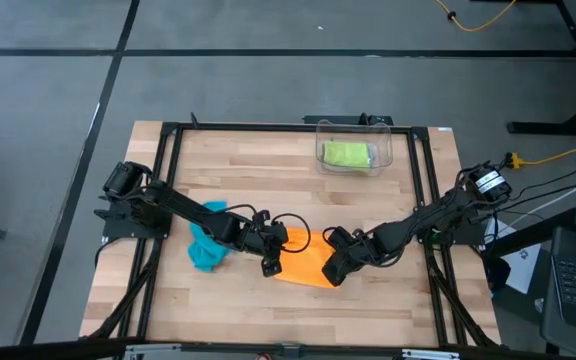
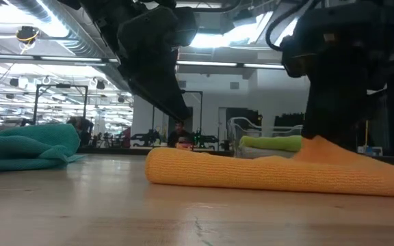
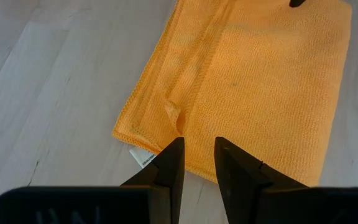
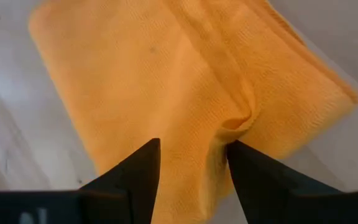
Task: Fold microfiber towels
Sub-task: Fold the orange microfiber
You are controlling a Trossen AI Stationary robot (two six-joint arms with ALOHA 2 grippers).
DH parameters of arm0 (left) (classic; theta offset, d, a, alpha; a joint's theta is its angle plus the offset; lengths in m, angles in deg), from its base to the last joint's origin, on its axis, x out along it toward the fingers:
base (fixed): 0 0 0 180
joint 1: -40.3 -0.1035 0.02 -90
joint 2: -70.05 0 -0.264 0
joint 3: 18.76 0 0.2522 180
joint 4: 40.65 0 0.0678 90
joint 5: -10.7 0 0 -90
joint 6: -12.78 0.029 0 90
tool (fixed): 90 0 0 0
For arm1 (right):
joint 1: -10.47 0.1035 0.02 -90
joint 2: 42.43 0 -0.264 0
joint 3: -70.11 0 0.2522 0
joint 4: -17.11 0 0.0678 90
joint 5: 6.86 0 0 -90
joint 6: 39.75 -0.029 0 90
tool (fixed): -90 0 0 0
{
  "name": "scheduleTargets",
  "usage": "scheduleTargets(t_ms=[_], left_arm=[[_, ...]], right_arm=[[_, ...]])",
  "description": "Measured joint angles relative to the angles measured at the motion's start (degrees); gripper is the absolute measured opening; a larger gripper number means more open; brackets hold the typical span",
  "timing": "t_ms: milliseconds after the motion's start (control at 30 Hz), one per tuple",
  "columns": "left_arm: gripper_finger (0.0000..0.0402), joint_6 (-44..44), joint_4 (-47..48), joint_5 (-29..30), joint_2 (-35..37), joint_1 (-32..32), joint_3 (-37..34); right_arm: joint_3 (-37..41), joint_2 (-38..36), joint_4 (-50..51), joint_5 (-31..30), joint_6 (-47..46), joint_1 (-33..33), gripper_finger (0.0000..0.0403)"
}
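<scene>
At the left of the worktop (image 1: 168, 300) lies the teal towel (image 1: 206, 246), crumpled and unfolded, just beside the left arm. Next comes the left tool (image 1: 271, 264), over the near-left edge of the orange towel (image 1: 303, 262); its fingers (image 3: 169, 165) stand a narrow gap apart over the edge, and a small pucker of cloth rises just beyond them, not gripped. The orange towel lies flat at the middle of the worktop, already doubled over. At its right edge the right tool (image 1: 336, 270) stands with fingers wider apart, a ridge of cloth bunched between them in the right wrist view. Behind, in the clear bin (image 1: 354, 148), sits the green towel (image 1: 346, 154), folded.

To do this fold well, I judge both tools should take all layers at their edges, lift together evenly, and carry the cloth across so the edges meet squarely. Uneven lifting would probably skew the fold or drag the towel.
</scene>
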Motion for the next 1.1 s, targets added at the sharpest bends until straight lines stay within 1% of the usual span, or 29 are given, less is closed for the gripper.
scheduleTargets(t_ms=[200, 367, 433, 533, 633, 733, 767, 933, 1100], left_arm=[[0.008, -0.02, 0.02, 0.0, 0.0, 0.05, 0.0], [0.008, -0.02, 0.02, 0.0, 0.0, 0.09, 0.0], [0.008, 0.0, 0.02, 0.01, 0.0, 0.09, 0.0], [0.008, 0.0, 0.09, 0.02, 0.0, 0.09, 0.0], [0.008, 0.02, 0.09, 0.02, 0.0, 0.09, 0.0], [0.008, 0.12, 0.08, 0.02, 0.0, 0.09, 0.0], [0.008, 0.47, 0.09, 0.0, 0.0, 0.09, 0.0], [0.008, 1.55, 0.04, 0.02, -0.01, 0.09, 0.0], [0.008, 1.57, 0.04, 0.02, -0.02, 0.09, 0.0]], right_arm=[[1.52, 0.72, 1.32, 0.95, -0.65, -0.8, 0.0189], [1.69, 2.63, 0.57, -0.39, -0.08, -1.02, 0.018], [1.69, 3.16, 0.56, -0.41, 1.03, -1.15, 0.0165], [1.69, 3.23, 0.02, -0.91, 2.53, -1.18, 0.0131], [1.69, 2.95, -0.98, -0.96, 4.96, -1.18, 0.0083], [1.65, 2.72, -2.42, -0.96, 8.53, -1.18, 0.0026], [1.65, 2.71, -2.91, -0.98, 9.64, -1.17, 0.0014], [1.65, 2.71, -3.21, -2.42, 13.2, -1.16, 0.0007], [1.64, 2.35, -3.11, -10.26, 14.92, -1.14, 0.0006]])
